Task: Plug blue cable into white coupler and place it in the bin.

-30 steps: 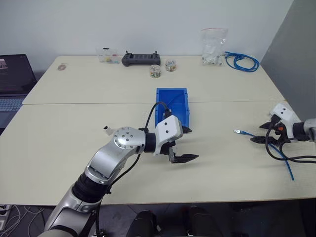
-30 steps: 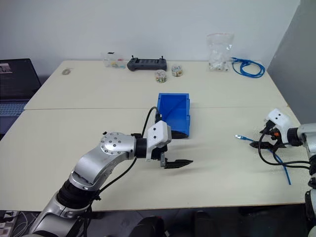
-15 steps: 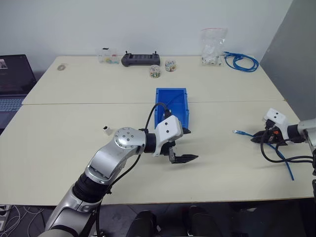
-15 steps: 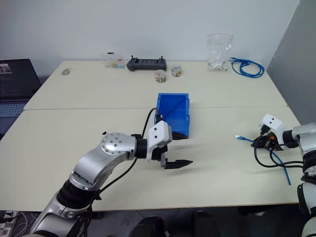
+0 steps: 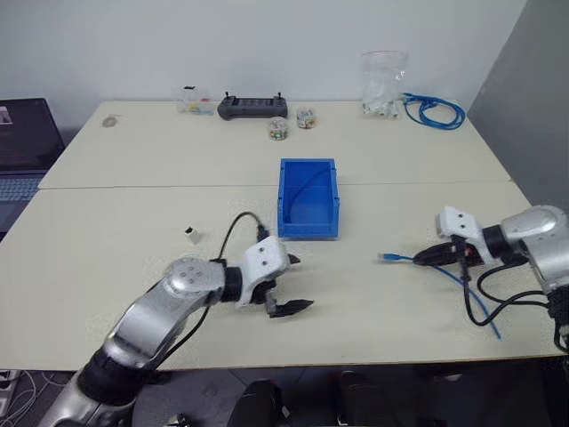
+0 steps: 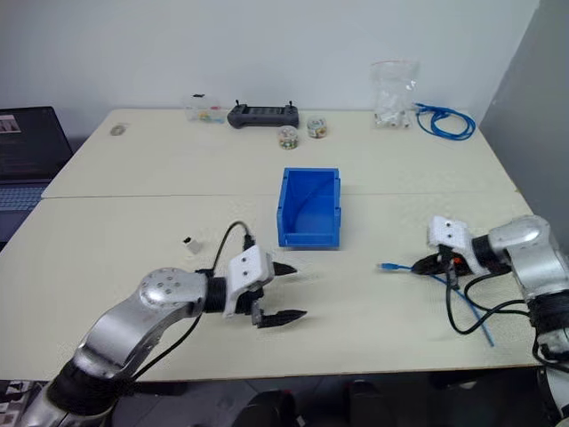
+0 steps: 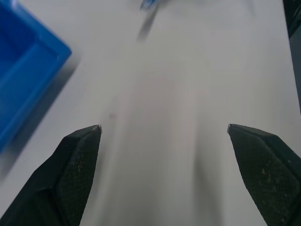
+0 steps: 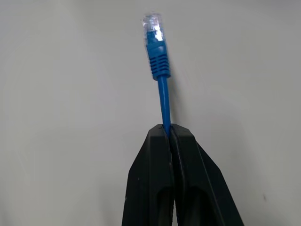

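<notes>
The blue cable lies right of centre on the table, its clear plug pointing toward the middle. My right gripper is shut on the strand just behind the plug, and the rest of the strand trails off toward the table's front right. The white coupler sits alone on the left half of the table. The bin stands at the centre. My left gripper hangs open and holding nothing, in front of the bin and to the right of the coupler; the left wrist view catches a corner of the bin.
Along the back edge are a coiled bundle of blue cable, a clear bag of white parts, a black controller, small jars and a clear box. A laptop stands at the far left.
My right gripper shut on the cable and carried the plug end left toward the table's middle. My left arm drew back from the bin, to the left and lower, still open.
</notes>
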